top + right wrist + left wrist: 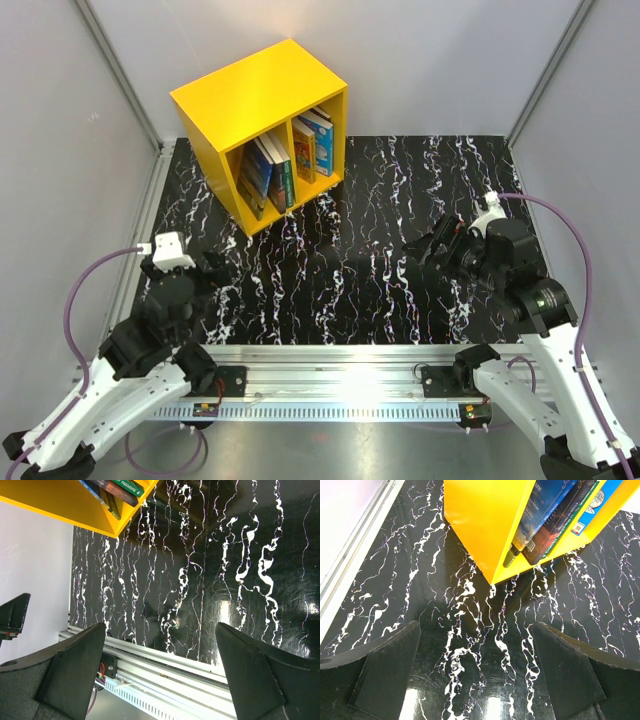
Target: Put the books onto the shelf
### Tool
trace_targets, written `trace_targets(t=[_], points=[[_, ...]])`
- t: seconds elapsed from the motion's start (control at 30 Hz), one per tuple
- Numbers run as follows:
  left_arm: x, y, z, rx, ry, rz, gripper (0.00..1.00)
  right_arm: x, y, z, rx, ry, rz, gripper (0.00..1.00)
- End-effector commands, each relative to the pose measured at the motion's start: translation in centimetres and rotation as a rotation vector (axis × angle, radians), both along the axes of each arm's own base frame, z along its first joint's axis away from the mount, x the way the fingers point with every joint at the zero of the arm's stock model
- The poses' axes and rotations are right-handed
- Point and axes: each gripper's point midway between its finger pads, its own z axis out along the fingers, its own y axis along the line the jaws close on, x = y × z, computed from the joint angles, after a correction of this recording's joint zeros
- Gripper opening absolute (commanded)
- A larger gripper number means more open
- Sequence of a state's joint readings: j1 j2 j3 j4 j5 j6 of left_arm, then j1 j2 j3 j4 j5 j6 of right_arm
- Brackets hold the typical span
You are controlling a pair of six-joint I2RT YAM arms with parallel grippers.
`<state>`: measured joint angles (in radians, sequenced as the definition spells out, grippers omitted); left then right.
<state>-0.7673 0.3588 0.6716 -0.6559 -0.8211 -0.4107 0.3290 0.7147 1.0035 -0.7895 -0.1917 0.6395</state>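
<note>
The yellow shelf (255, 100) stands at the back left of the black marbled table, its open front turned toward the arms. Books (268, 172) stand leaning in its left compartment and more books (314, 142) in its right one. No book lies on the table in any view. My left gripper (212, 266) hovers high near the left edge, open and holding nothing. In the left wrist view the shelf (485, 520) and its books (552, 515) lie just beyond the gripper (475, 627). My right gripper (425, 250) is open and holds nothing at the right; its wrist view shows the gripper (161, 626) and a corner of the shelf (65, 505).
An aluminium rail (320, 362) runs along the near edge between the two arm bases. Grey walls and metal frame posts (120, 70) close in the table on three sides. Purple cables loop beside each arm.
</note>
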Motion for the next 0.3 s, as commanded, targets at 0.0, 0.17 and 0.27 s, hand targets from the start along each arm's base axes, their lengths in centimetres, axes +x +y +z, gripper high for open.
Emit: trace_targets(t=[0.0, 0.17, 0.27], points=[[0.24, 0.32, 1.07, -0.02, -0.047, 0.021, 0.99, 0.63, -0.07, 0.55, -0.01, -0.043, -0.006, 1.0], [0.21, 0.27, 0.94, -0.02, -0.04, 0.019, 0.99, 0.61, 0.28, 0.42, 0.003, -0.049, 0.01, 1.0], [0.16, 0.27, 0.98, -0.027, -0.043, 0.019, 0.99, 0.67, 0.38, 0.16, -0.006, -0.026, 0.016, 1.0]])
